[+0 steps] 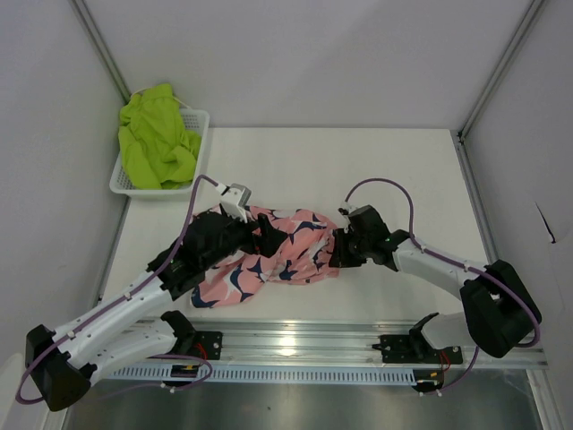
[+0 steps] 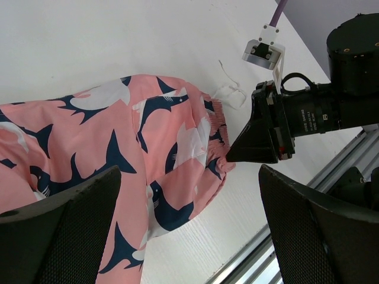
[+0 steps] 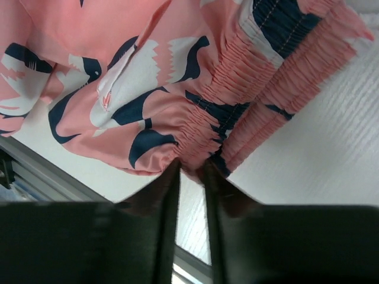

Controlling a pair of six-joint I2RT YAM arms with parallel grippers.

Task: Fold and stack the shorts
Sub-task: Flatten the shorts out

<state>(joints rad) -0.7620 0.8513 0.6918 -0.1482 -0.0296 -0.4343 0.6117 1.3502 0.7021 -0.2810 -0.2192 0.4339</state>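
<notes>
Hovering at the pink shorts' (image 1: 300,244) waistband (image 3: 237,100), right gripper (image 1: 337,252) nearly closed, hold unconfirmed; cloth stretches toward frame left, under wide-open, empty left gripper (image 2: 188,183).

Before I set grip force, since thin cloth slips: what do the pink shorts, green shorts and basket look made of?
Pink shorts: thin matte printed cloth, perhaps synthetic; it drapes in soft folds, with a gathered elastic waistband. Green shorts: soft matte cloth, crumpled; weave too small to tell. Basket: white moulded plastic, judging by its rigid mesh walls.
</notes>
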